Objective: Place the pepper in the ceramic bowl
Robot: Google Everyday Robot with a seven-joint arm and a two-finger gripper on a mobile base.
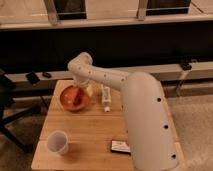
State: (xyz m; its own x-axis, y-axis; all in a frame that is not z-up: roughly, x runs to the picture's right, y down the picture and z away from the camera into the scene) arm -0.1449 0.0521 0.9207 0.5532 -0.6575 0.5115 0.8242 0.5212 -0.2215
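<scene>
The orange-brown ceramic bowl sits at the back left of the wooden table. A small red elongated shape, the pepper, lies inside the bowl near its right side. My gripper hangs at the end of the white arm, just above the bowl's back right rim and close over the pepper. The arm hides part of the rim there.
A pale yellowish lump lies just right of the bowl. A white elongated object lies further right. A white cup stands at the front left, a dark flat packet at the front. A dark chair stands to the left.
</scene>
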